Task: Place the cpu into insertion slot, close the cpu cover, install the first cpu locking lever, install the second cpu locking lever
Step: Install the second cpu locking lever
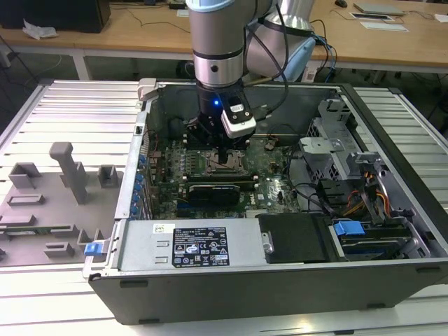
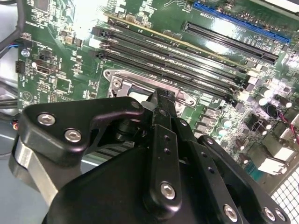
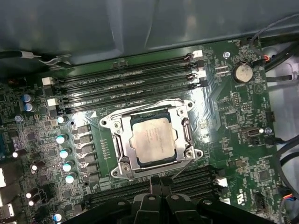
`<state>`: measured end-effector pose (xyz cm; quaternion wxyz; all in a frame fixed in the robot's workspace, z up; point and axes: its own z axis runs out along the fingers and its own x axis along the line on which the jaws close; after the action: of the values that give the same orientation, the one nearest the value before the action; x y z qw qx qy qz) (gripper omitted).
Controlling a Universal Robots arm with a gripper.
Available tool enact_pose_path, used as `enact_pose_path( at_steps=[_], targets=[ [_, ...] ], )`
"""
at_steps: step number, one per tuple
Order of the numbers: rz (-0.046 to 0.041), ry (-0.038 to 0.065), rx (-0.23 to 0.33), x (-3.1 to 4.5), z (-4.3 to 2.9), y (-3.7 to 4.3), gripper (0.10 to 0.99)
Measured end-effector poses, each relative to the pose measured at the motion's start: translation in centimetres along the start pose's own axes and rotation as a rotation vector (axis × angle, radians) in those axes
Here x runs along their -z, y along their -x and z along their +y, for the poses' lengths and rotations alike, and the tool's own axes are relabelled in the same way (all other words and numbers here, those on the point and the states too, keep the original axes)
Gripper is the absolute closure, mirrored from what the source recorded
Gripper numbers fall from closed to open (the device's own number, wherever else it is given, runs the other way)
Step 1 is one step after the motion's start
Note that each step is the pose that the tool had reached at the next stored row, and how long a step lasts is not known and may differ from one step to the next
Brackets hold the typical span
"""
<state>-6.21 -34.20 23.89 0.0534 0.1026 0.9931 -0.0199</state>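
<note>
The cpu [image 3: 153, 140] already sits in the insertion slot [image 3: 122, 164], its dull silver top square and level in the first wrist view. The cpu cover [image 3: 185, 135] is down around it, its window framing the chip, with bright metal tabs at the corners. A thin wire lever [image 3: 161, 103] runs along the far edge of the frame, beside the long black memory slots [image 3: 121, 86]. Whether each lever is hooked under its catch, I cannot tell.

The hand [image 2: 162, 99] hangs just above the near edge of the socket, fingers together with nothing between them; its narrow black tip points down at the metal frame in the second wrist view. In the exterior view the hand [image 1: 222, 159] stands upright over the middle of the green board [image 1: 276, 189].

My judgement is that the work has reached the locking levers. To do this well, the closed tip should press on the lever's end and not on the chip or the cover, push straight down and then sideways under the hook, and go slowly, since the wire is springy and could slip off.

The board lies inside an open grey computer case [image 1: 280, 287] with a labelled power box [image 1: 196, 245] at the front edge. The case rests on a ribbed metal tabletop [image 1: 77, 105], beside grey plastic holders [image 1: 66, 168]. Wooden desks [image 1: 140, 31] stand behind
</note>
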Motion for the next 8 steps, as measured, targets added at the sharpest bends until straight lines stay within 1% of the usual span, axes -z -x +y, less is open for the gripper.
enact_pose_path(
  at_steps=[4, 8],
  targets=[
    [0.0033, 0.015, -0.001, -0.39, -0.47, -0.29, 0.98],
    [0.0065, 0.03, -0.002, -0.67, -1.14, -0.35, 0.98]
  ],
)
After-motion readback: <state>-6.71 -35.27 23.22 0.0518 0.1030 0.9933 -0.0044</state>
